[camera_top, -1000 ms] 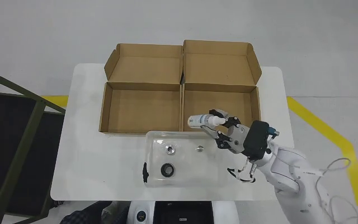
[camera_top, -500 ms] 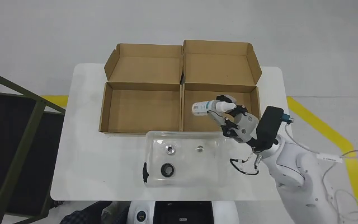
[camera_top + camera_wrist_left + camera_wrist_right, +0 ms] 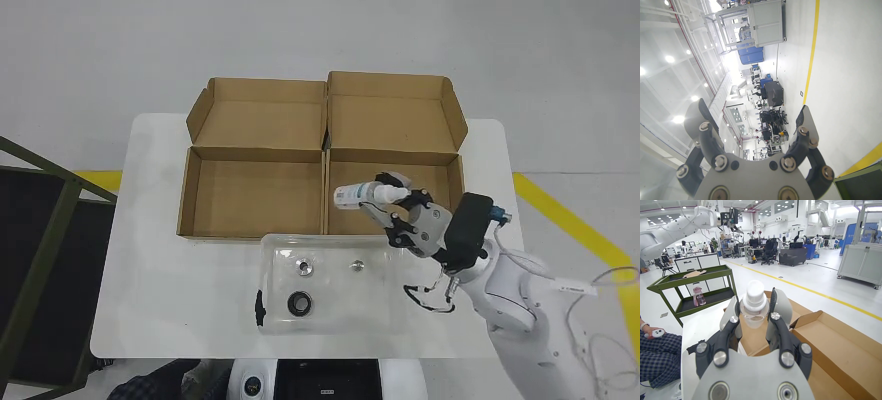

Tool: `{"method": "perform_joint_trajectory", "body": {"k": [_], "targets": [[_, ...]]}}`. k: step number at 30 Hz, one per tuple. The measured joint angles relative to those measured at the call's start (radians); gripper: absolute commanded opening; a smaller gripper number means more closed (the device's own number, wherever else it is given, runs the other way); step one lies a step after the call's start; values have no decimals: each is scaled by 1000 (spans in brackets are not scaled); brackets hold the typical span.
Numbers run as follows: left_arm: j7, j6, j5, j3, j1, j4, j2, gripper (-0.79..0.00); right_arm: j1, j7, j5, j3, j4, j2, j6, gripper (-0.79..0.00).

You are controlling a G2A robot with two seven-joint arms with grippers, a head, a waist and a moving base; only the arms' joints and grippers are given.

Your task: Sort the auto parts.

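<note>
White bottle (image 3: pixel 356 193), brown cardboard boxes (image 3: pixel 255 200)

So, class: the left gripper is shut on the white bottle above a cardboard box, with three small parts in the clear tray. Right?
No: the right gripper is shut on the white bottle, as the right wrist view shows. The cardboard box below and the three small parts in the clear tray are as stated.

The glossy white, round-shelled right arm (image 3: pixel 520 305) carried a boxy black wrist block (image 3: pixel 468 232) with a thin black cable (image 3: pixel 428 300) looped beneath it. The right gripper (image 3: pixel 755 306) and the left gripper (image 3: pixel 752 109) each had pale grey metal plates (image 3: pixel 753 376), black linkages (image 3: pixel 780 332), silver screws (image 3: pixel 782 357) and ribbed black pads (image 3: pixel 707 115).
</note>
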Motion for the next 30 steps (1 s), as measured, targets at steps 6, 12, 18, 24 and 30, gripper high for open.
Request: {"method": "perform_joint_trajectory", "body": {"k": [6,12,18,24,30], "targets": [[0,0,0,0,0,0,0,0,44,50,-64,-48,83,-4,13,-785],[0,0,0,0,0,0,0,0,114,93,-117,-91,185,-10,23,-785],[0,0,0,0,0,0,0,0,200,138,-213,-139,280,-17,38,-785],[0,0,0,0,0,0,0,0,268,118,-279,-205,408,-30,46,-785],[0,0,0,0,0,0,0,0,326,128,-273,-253,488,-44,51,-785]]}}
